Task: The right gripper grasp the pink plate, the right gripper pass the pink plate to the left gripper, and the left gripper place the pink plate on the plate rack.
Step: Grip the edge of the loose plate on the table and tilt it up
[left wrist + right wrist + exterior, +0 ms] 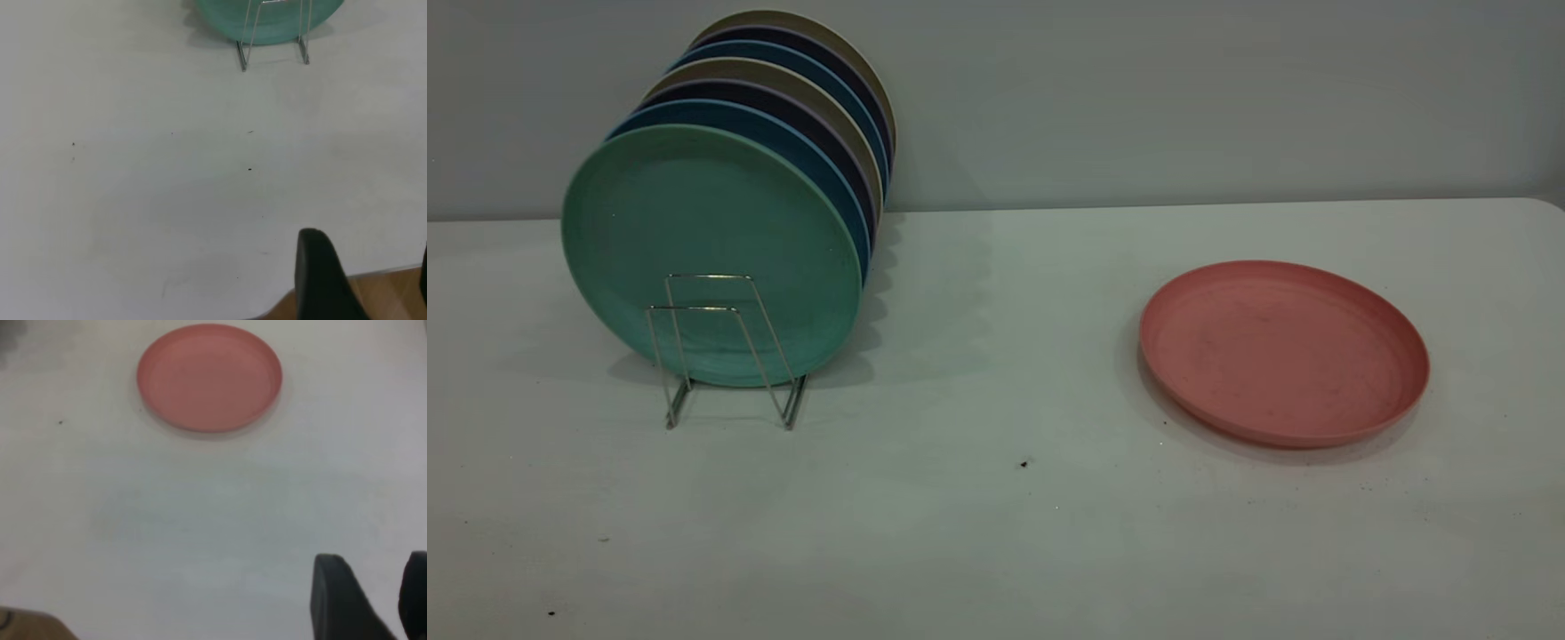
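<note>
The pink plate lies flat on the white table, right of centre; the right wrist view shows it well ahead of my right gripper, whose fingers stand a little apart with nothing between them. The plate rack stands at the left, with two wire loops free at its front. In the left wrist view the rack is far ahead of my left gripper, which is open and empty over the table's near edge. Neither gripper shows in the exterior view.
A teal-green plate stands upright in the rack's front occupied slot, also seen in the left wrist view. Several blue, dark and beige plates stand behind it. The grey wall runs along the table's far edge.
</note>
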Tool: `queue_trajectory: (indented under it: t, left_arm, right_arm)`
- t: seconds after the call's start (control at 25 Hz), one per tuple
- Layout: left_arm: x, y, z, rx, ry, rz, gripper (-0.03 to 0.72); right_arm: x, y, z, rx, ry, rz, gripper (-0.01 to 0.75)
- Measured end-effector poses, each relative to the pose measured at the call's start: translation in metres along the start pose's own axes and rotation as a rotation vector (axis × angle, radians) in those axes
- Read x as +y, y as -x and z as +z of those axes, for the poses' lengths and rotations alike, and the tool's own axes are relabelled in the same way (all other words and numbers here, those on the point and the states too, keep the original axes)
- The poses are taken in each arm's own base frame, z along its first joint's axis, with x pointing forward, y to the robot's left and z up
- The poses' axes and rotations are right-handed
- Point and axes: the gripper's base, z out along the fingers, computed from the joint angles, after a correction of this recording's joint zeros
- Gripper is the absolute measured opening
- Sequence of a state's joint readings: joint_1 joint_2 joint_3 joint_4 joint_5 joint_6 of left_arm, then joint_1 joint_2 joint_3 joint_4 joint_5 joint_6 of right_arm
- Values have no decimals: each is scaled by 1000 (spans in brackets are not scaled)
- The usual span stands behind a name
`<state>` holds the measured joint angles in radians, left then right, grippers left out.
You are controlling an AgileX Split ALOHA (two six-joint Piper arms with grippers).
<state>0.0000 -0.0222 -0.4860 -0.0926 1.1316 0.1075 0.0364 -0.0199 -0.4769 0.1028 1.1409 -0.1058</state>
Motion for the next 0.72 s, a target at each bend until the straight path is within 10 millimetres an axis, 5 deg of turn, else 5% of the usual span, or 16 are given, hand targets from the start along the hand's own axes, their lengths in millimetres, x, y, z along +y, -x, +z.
queue_trajectory:
  t: [0.72]
  left_arm:
    - [0,0,0,0,0,0,391]
  right_arm:
    - [-1,0,0,1,-8,-4,243]
